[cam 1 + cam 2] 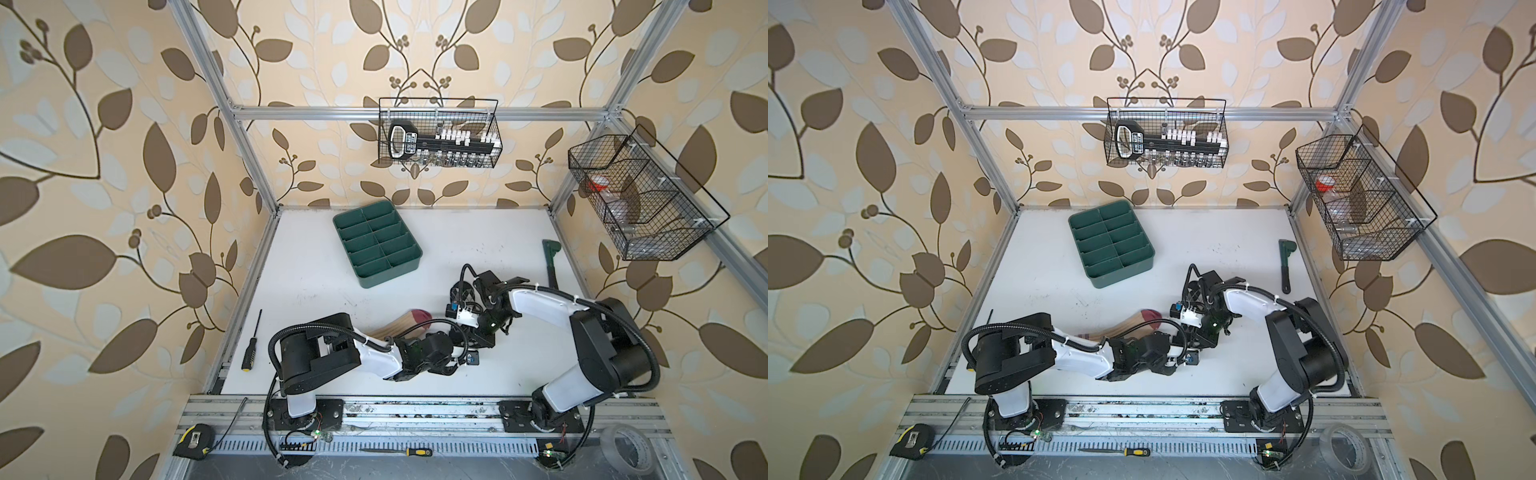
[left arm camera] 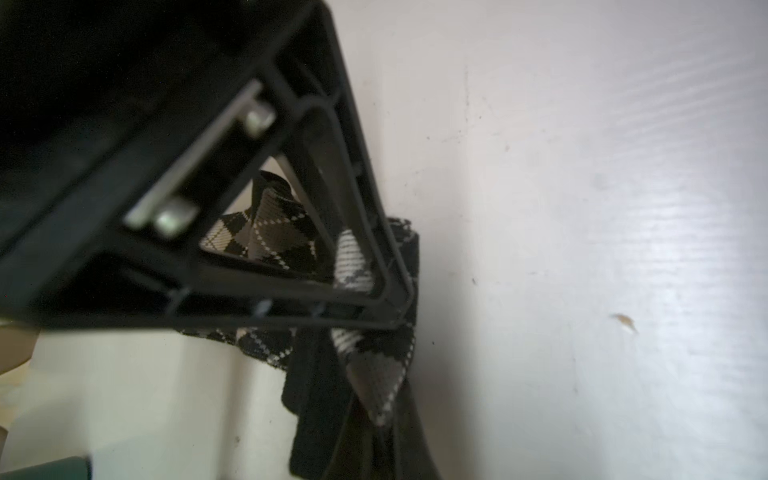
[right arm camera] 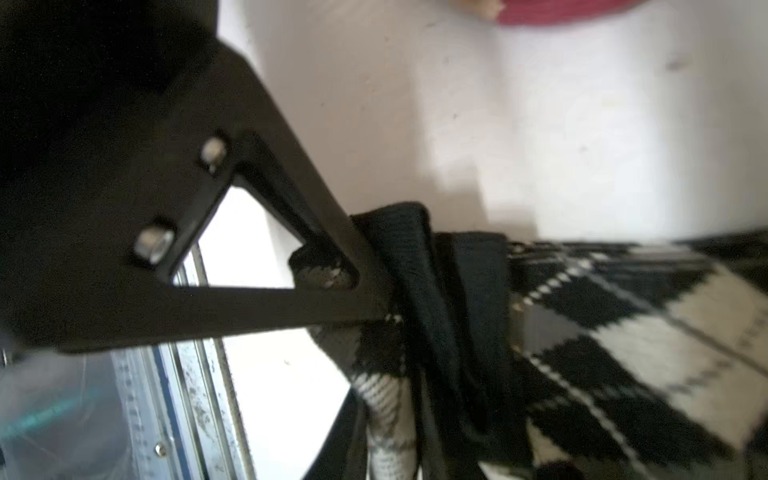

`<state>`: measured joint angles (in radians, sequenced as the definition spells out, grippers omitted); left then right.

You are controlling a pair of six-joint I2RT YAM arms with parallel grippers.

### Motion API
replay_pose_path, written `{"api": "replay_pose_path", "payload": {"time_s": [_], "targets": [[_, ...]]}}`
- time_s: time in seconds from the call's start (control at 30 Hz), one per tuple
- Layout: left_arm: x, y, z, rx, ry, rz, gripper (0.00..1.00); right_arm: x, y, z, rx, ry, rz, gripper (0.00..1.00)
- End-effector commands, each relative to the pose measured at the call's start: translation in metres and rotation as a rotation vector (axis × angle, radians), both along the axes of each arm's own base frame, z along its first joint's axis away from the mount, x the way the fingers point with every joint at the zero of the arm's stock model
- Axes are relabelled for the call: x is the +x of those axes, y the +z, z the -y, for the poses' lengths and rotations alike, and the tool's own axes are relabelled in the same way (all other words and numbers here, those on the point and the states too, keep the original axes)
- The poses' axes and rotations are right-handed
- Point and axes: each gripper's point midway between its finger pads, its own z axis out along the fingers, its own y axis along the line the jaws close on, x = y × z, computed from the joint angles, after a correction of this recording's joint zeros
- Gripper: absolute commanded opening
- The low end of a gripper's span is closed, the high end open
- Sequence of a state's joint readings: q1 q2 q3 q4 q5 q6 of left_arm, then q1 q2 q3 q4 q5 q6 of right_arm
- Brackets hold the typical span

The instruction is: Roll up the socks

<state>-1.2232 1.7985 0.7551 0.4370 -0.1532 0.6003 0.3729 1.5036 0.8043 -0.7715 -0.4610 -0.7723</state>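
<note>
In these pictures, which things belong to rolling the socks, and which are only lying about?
For the job: black argyle sock, pinched by the left gripper; beige sock with maroon toe.
Lying about: green divided tray, screwdriver, green wrench, tape measure, tape roll, back wire basket, side wire basket.

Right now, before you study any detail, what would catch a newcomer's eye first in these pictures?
The shut left gripper pinches a black fabric sock with grey-white argyle diamonds, mid-way across the white table. Beside it a beige sock with a maroon toe lies partly under the left arm; a dark green plastic compartment tray sits farther back.
</note>
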Motion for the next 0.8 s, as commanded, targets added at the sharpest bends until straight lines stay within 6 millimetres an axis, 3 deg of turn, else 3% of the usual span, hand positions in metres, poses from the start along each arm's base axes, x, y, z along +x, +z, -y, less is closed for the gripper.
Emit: {"api": "replay_pose_path", "payload": {"time_s": [0.0,0.17,0.33,0.43,0.57,0.77], "targets": [[-0.006,0.000,0.007,-0.014,0.007,-0.111,0.00,0.007,0.014,0.006,-0.007,0.004,0.141,0.50],[-0.004,0.000,0.012,-0.030,0.045,-0.273,0.00,0.022,0.044,0.030,-0.052,-0.047,0.420,0.52],[0.004,0.008,0.014,-0.046,0.082,-0.465,0.00,0.061,0.106,0.085,-0.153,-0.298,0.855,0.53],[0.009,0.009,0.014,-0.036,0.102,-0.610,0.00,0.056,0.131,0.114,-0.219,-0.364,1.002,0.56],[0.017,0.010,0.014,-0.039,0.140,-0.835,0.00,0.017,0.120,0.112,-0.250,-0.178,0.986,0.56],[0.025,0.007,0.014,-0.045,0.174,-1.064,0.00,-0.017,0.093,0.108,-0.311,-0.034,0.990,0.52]]}}
